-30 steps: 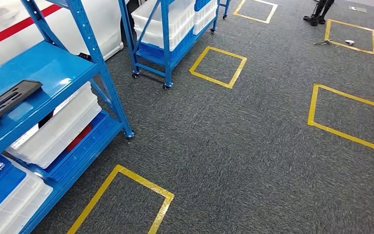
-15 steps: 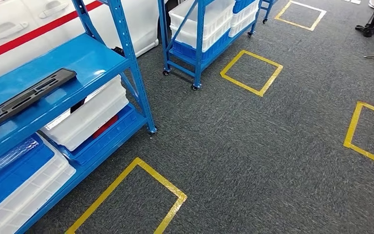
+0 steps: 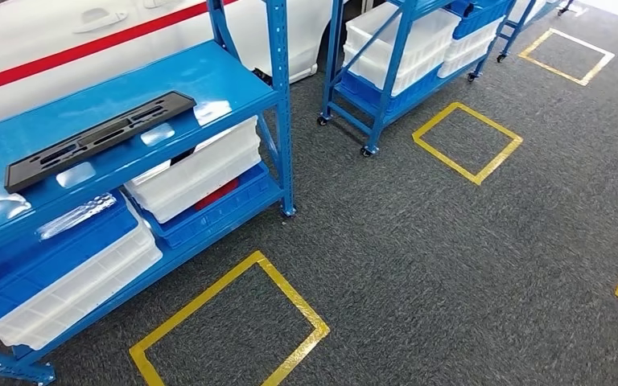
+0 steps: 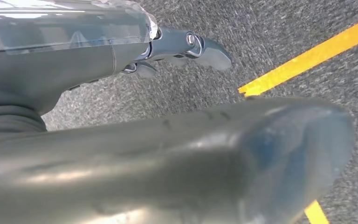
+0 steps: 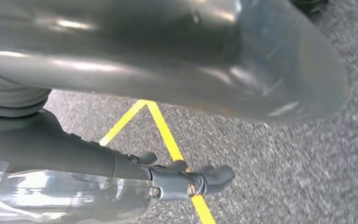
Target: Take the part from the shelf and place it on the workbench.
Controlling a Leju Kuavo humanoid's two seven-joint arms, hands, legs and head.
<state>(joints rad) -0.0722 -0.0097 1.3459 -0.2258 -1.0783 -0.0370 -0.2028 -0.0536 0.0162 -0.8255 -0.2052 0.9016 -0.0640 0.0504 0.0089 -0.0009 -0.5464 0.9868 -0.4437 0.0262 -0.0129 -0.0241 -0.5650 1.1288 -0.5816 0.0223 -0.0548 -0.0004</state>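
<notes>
Part (image 3: 100, 138), long black slotted panel, lies flat on top blue shelf (image 3: 209, 76) at 10 o'clock in head view, untouched. Left hand (image 4: 177, 126) and right hand (image 5: 168, 60) hang over grey carpet (image 3: 451, 257) with yellow tape; both empty, fingers extended and apart.

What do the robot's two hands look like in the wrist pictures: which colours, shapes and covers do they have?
The left hand has a thick, glossy grey thumb with a rounded tip, and slimmer dark grey fingers with small silver pins at the hinges. A clear plastic cover wraps the part behind the fingers. The right hand looks the same: grey thumb, dark fingers, clear cover.
</notes>
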